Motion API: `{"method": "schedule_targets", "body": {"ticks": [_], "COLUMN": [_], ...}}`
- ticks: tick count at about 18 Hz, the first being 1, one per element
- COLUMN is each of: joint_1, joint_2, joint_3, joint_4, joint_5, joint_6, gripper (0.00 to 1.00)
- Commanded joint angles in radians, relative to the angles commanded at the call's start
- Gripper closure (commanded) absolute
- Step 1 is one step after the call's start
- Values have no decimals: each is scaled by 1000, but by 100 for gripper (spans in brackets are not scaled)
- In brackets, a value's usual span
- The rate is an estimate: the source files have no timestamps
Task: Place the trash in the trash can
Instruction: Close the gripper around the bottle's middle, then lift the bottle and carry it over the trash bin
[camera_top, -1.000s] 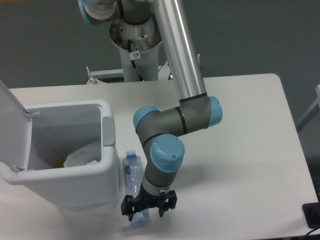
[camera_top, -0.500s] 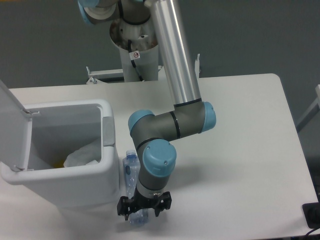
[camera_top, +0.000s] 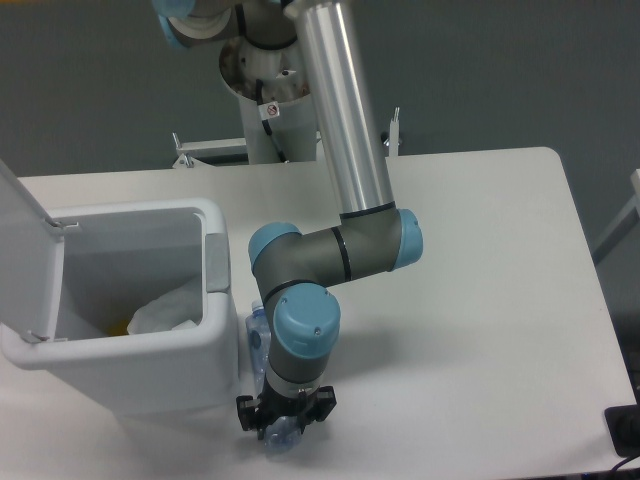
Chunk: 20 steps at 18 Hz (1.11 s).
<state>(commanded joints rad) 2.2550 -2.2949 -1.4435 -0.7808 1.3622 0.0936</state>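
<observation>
Gripper (camera_top: 284, 418): low at near table edge, jaws either side of bottle's lower end; grip not discernible.
Bottle (camera_top: 257, 340): lying just right of trash can (camera_top: 120, 345).
Wrapper (camera_top: 165, 310): inside can.

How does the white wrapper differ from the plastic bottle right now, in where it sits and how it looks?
The crumpled wrapper is opaque white; the bottle is clear plastic.
The wrapper lies inside the open trash can; the bottle lies on the table just outside the can's right wall.
The wrapper has a yellow item beside it; the gripper is down at the bottle's near end, and the wrist hides part of the bottle.
</observation>
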Motion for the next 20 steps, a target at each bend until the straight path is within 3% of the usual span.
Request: {"method": "schedule_targets", "body": {"ticks": [6, 9, 12, 15, 20], "joint_1": [5, 46, 104, 166, 186], "joint_2": [31, 112, 159, 221, 342], "joint_3": [6, 24, 96, 139, 187], "joint_4": [0, 5, 96, 123, 140], "joint_5": [2, 0, -21, -126, -239], "joint_6": [3, 24, 26, -6, -103], "gripper": [40, 40, 39, 39, 39]}}
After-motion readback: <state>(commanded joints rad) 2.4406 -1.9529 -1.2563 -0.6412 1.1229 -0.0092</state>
